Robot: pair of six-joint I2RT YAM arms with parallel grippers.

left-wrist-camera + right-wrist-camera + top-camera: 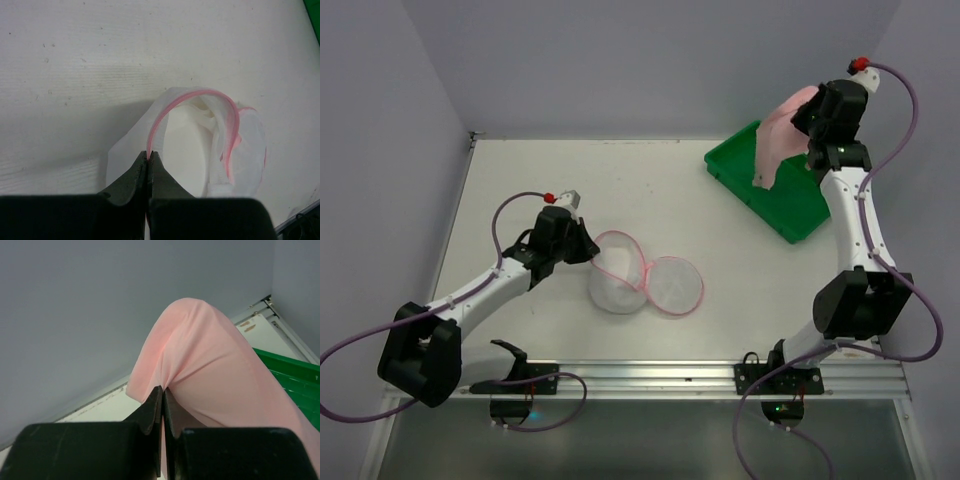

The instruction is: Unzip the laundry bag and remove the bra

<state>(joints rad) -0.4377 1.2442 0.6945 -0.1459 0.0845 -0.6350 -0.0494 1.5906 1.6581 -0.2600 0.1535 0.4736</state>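
The white mesh laundry bag [617, 285] lies mid-table, unzipped, its round lid flap [676, 285] folded out to the right. My left gripper [592, 252] is shut on the bag's pink zip rim [165, 112]; the bag's inside [185, 150] shows only white mesh. My right gripper [804, 112] is raised above the green tray [790, 205] at the back right and is shut on the pink bra [778, 135], which hangs down over the tray. In the right wrist view the bra [210, 360] is pinched between my right gripper's [163, 388] closed fingers.
The green plastic tray [295, 380] sits against the back right corner by the wall. The purple walls close in the table on the left, back and right. The metal rail [650, 375] runs along the near edge.
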